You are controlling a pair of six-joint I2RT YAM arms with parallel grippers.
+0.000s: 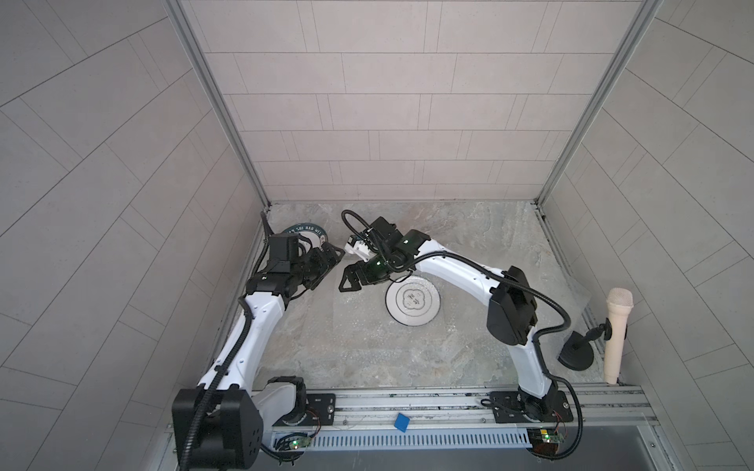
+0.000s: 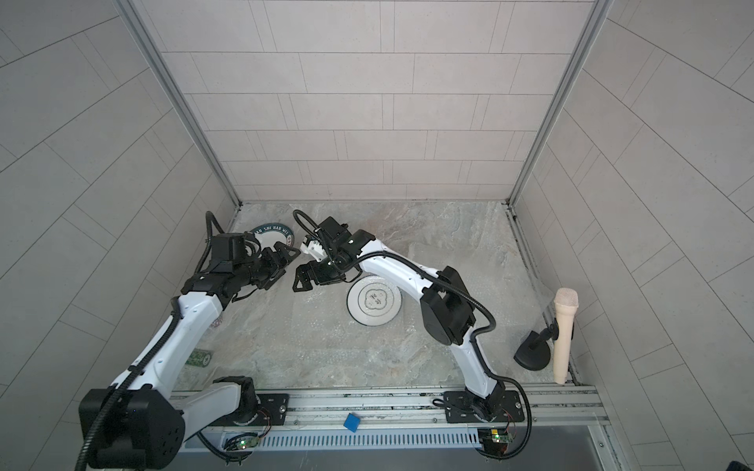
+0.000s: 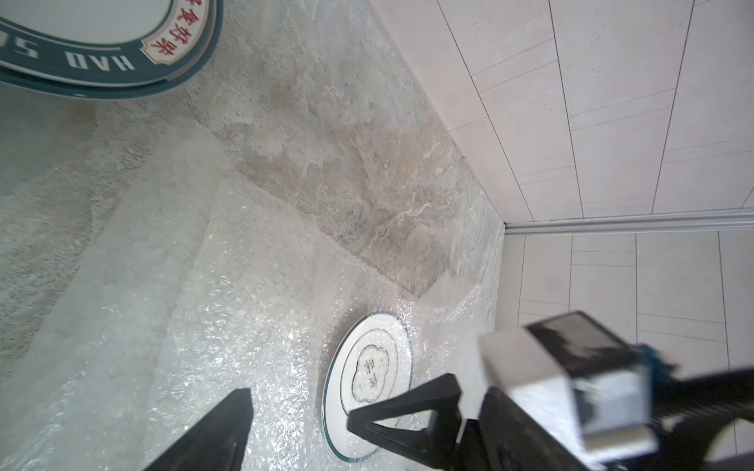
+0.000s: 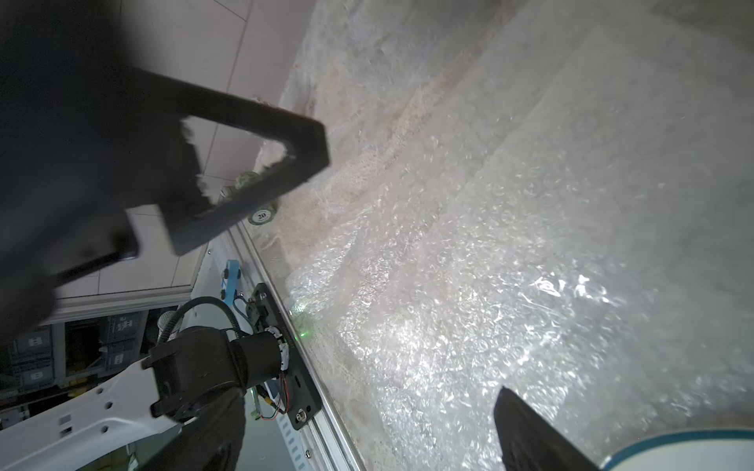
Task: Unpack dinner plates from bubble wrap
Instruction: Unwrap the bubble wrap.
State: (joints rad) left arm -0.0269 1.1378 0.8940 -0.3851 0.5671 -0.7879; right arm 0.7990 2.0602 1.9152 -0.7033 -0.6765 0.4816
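A white plate (image 1: pixel 413 300) lies bare on flattened bubble wrap (image 1: pixel 359 326) at centre; a green-rimmed plate (image 1: pixel 304 233) sits apart at the far left. The right gripper (image 1: pixel 350 281) and left gripper (image 1: pixel 331 253) hover between the two plates, jaws spread wide, holding nothing. Lifting the white plate clear probably calls for a low approach and a pinch on its rim alone, leaving the sheet behind.

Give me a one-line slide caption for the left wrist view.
Left gripper, jaws open, over spread bubble wrap bearing a grey-ringed plate; green-rimmed plate nearby.
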